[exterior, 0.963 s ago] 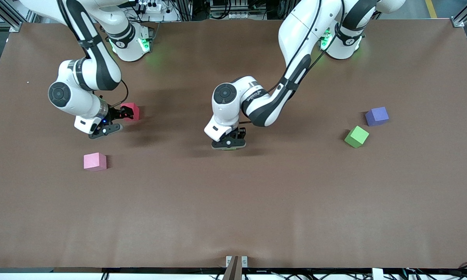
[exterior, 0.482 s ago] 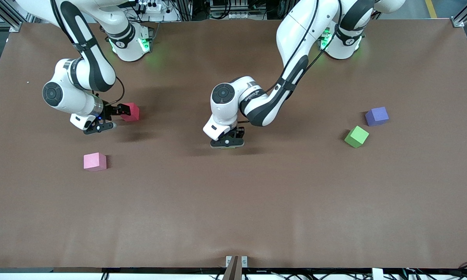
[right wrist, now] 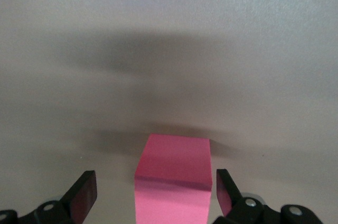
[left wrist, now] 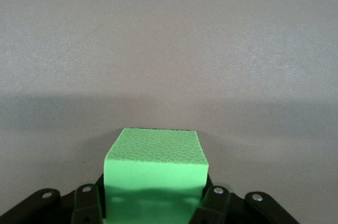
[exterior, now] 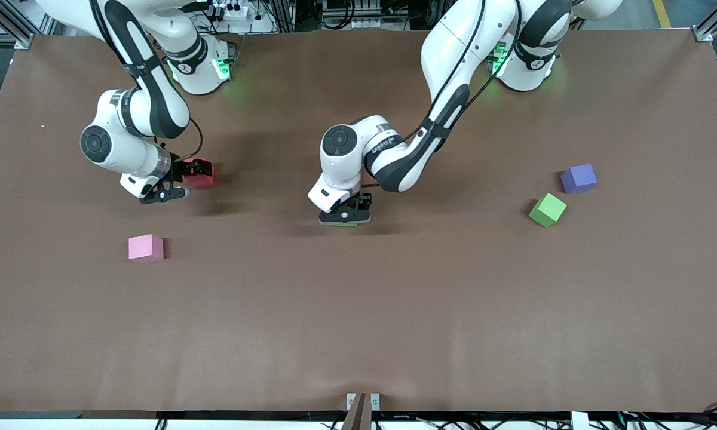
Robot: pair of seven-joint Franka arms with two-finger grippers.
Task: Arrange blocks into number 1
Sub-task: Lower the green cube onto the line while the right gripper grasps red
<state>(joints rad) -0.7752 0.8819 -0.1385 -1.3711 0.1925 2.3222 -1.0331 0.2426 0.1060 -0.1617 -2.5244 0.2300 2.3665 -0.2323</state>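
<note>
Table: brown mat, blocks scattered, no "1" shape yet.
Pink block: lower left of frame, untouched.
Right gripper: has swung back in over red block, upper left; jaws wide, straddling it, not gripping.
Left gripper: centre frame, clenched on green block, has crept leftward, low over the mat.
Second green block, purple cube: right of frame, unmoved.
Meaning: first placement and next pick both pending.

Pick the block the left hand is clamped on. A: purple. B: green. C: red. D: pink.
B: the left wrist view shows a green block squeezed between the left hand's fingers, over the middle of the table.
</note>
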